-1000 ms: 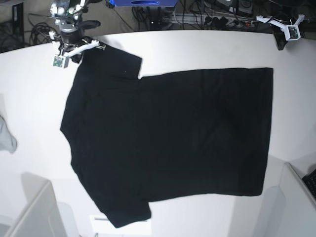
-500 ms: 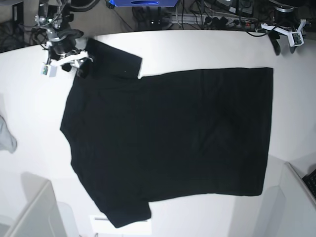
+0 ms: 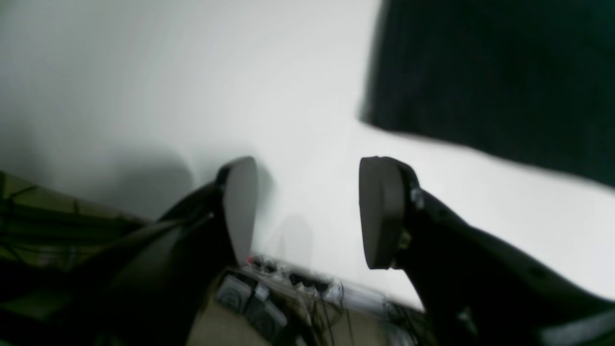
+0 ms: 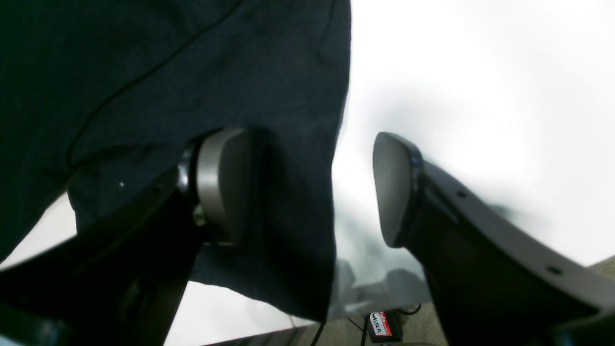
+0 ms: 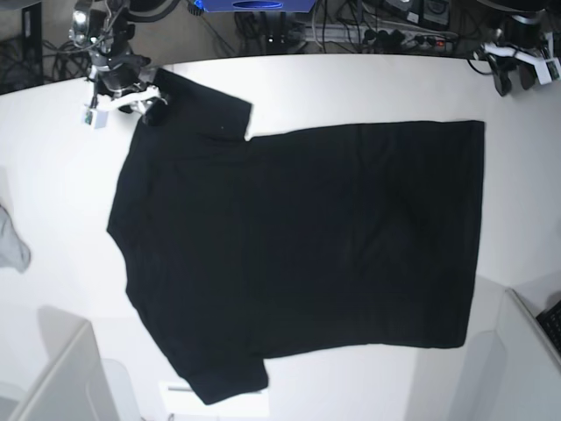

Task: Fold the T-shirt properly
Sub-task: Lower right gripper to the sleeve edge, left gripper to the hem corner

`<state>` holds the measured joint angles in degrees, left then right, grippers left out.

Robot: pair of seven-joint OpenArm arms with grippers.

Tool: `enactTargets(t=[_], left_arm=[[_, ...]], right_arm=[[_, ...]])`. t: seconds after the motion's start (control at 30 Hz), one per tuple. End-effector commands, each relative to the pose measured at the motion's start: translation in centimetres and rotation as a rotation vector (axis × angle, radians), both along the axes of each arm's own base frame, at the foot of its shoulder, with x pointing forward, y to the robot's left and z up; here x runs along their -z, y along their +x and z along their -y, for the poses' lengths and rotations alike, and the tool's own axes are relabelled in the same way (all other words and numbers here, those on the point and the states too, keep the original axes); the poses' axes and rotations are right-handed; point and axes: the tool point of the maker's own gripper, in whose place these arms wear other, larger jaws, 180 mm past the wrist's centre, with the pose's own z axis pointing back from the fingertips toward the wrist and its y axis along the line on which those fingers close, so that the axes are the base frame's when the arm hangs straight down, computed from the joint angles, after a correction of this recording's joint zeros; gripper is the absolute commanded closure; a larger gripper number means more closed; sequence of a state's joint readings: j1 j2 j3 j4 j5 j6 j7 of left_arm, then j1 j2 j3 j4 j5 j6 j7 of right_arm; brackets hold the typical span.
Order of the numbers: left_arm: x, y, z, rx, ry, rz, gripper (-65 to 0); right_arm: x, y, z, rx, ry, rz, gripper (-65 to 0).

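The black T-shirt [image 5: 298, 254] lies spread flat on the white table [image 5: 351, 88], plain side up, collar end to the left and hem to the right. My right gripper [image 5: 145, 110] hovers at the far left sleeve, open. In the right wrist view one finger [image 4: 223, 185] is over the sleeve cloth [image 4: 168, 72], the other is over bare table, and the sleeve's edge runs between them. My left gripper [image 5: 515, 81] is open at the table's far right corner. In the left wrist view [image 3: 310, 206] it holds nothing, with the T-shirt's hem corner [image 3: 480, 62] apart from it.
A small grey cloth scrap [image 5: 10, 241] lies at the table's left edge. White bins stand at the near left [image 5: 61, 377] and near right [image 5: 526, 351]. Cables and power strips [image 5: 386, 31] lie beyond the far edge.
The right arm has opened its gripper over the far sleeve, and the sleeve's corner still lies where it was. The left arm has drawn back toward the far right corner.
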<state>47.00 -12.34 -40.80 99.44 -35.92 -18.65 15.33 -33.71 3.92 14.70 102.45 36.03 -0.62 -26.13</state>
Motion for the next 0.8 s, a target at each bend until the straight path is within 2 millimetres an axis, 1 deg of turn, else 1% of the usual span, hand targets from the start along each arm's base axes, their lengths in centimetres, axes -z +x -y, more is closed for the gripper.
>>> enactTargets(t=[0.0, 0.1, 0.27, 0.4, 0.6, 0.63, 0.7, 0.77], left_arm=[[-1.3, 0.6, -0.1, 0.041, 0.008, 0.036, -32.3], [-1.6, 1.2, -0.1, 0.064, -0.013, 0.029, -32.3], [-1.6, 1.5, -1.2, 0.042, -0.024, -0.02, -32.1], [-1.6, 1.9, -1.0, 0.032, -0.031, -0.006, -32.1], [-1.4, 2.1, -0.9, 0.029, -0.038, 0.0, -32.1], [-1.4, 2.2, -0.9, 0.029, -0.038, 0.001, -32.1], [-1.4, 2.3, -0.9, 0.031, -0.039, 0.002, -32.1], [-1.5, 2.8, -0.8, 0.03, -0.042, 0.018, -31.9]], right_arm=[[-0.2, 0.0, 0.0, -0.009, -0.003, 0.009, -37.8], [0.5, -1.0, -0.2, -0.011, 0.006, -0.022, -37.8], [0.8, -1.8, -0.6, -0.019, 0.013, -0.045, -37.7], [1.0, -1.8, -3.3, -0.119, 0.049, -0.04, -37.5], [1.1, -1.7, -3.9, -0.127, 0.061, -0.037, -37.2], [1.0, -1.6, -3.8, -0.126, 0.059, -0.035, -35.3], [1.1, -1.6, -3.6, -0.129, 0.055, -0.037, -28.1], [1.0, -1.4, -3.6, -0.13, 0.054, -0.032, -17.1]])
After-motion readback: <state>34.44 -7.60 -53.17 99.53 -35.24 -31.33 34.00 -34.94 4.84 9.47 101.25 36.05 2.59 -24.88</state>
